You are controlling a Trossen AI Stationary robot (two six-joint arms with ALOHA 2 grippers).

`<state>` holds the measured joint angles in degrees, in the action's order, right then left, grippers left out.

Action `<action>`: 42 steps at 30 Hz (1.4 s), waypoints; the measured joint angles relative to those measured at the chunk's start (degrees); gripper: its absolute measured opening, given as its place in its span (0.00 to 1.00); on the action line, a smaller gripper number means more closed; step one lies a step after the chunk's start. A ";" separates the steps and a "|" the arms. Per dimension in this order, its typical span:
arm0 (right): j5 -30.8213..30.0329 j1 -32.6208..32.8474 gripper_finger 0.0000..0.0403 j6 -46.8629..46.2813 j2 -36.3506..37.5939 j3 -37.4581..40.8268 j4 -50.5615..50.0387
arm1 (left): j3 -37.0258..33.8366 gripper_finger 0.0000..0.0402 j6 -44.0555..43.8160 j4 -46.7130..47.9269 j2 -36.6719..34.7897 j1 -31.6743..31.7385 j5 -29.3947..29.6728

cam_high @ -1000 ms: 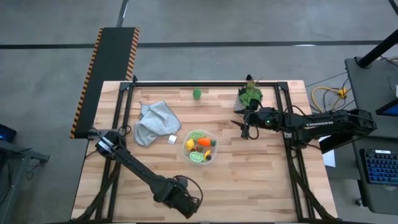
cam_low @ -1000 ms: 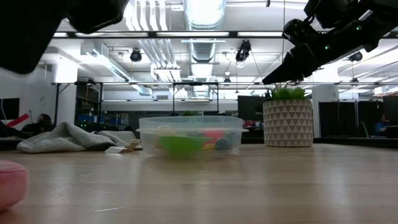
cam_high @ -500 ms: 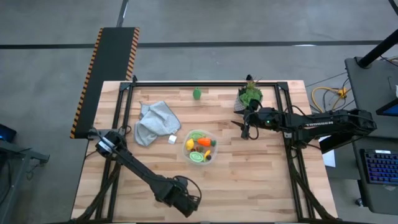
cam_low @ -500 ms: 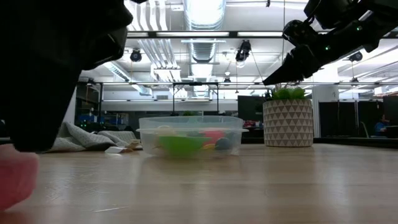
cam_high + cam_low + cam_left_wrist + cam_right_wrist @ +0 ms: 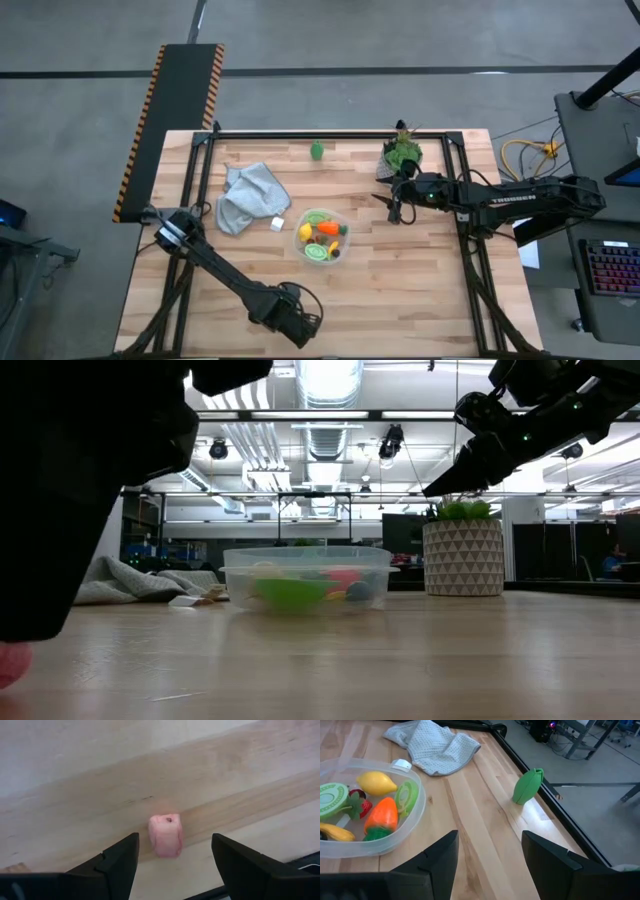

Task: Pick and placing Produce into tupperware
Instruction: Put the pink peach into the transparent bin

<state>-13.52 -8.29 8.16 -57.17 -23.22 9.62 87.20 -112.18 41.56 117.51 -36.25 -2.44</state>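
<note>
— Why is the left gripper (image 5: 172,851) so low at the near edge of the table (image 5: 400,280)?

— It hangs right over a pink piece (image 5: 165,834) of produce. The fingers are spread wide and the piece lies on the wood in the gap between them, touched by neither. I judge it is lined up for a pick, with the close not yet made.

— And the right gripper (image 5: 396,212)?

— Released too, holding nothing. It hovers above the table just in front of the plant (image 5: 402,153), off to one side of the tub (image 5: 321,236). It seems placed so as to leave the way to the tub free.

— Anything loose near it?

— A green piece (image 5: 527,786) lies ahead of its fingers, close to the far edge, well apart from the tub.

— What's in the tub?

— A lemon (image 5: 376,783), an orange pepper (image 5: 381,817), a banana (image 5: 335,832), a strawberry (image 5: 358,806) and two green slices (image 5: 406,796). There is room left.

— And beside it?

— A small white cube (image 5: 277,225) just beyond the tub's corner, then a grey cloth (image 5: 250,195). Neither belongs in the tub.
</note>
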 joint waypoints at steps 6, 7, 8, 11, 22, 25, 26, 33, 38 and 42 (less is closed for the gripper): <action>0.00 0.02 0.52 0.00 -0.02 0.01 0.01 | -0.84 0.58 0.25 -0.69 0.74 0.04 -0.96; 0.00 0.02 0.52 0.00 -0.02 0.04 -0.03 | -1.03 0.58 0.20 -0.53 0.74 0.04 -0.96; 0.00 0.02 0.52 0.00 -0.02 0.04 -0.02 | -1.14 0.58 0.22 -0.61 0.74 0.04 -1.09; 0.00 0.01 0.52 0.00 -0.02 0.07 -0.02 | -1.29 0.58 0.31 -0.70 0.72 0.04 -1.11; 0.00 0.02 0.52 0.00 -0.02 0.11 -0.02 | -2.56 0.58 1.51 -1.15 0.55 0.29 -1.21; 0.00 0.02 0.52 -0.02 -0.02 0.13 -0.02 | -3.06 0.58 1.51 -1.20 0.53 0.50 -1.38; 0.00 0.02 0.52 -0.02 -0.02 0.13 -0.02 | -3.15 0.58 1.53 -1.20 0.53 0.54 -1.40; 0.01 0.02 0.52 -0.02 -0.02 0.15 -0.02 | -3.67 0.58 1.90 -1.06 0.53 0.83 -1.41; 0.00 0.02 0.52 -0.20 -0.02 0.15 -0.01 | -3.78 0.48 2.03 -0.54 0.55 0.90 -1.49; 0.01 0.02 0.52 -0.20 -0.02 0.15 -0.02 | -3.87 0.35 2.47 -0.02 0.58 0.88 -1.70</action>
<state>-13.51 -8.27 7.97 -57.19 -23.07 9.61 83.33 -109.71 41.54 118.09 -35.37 -4.13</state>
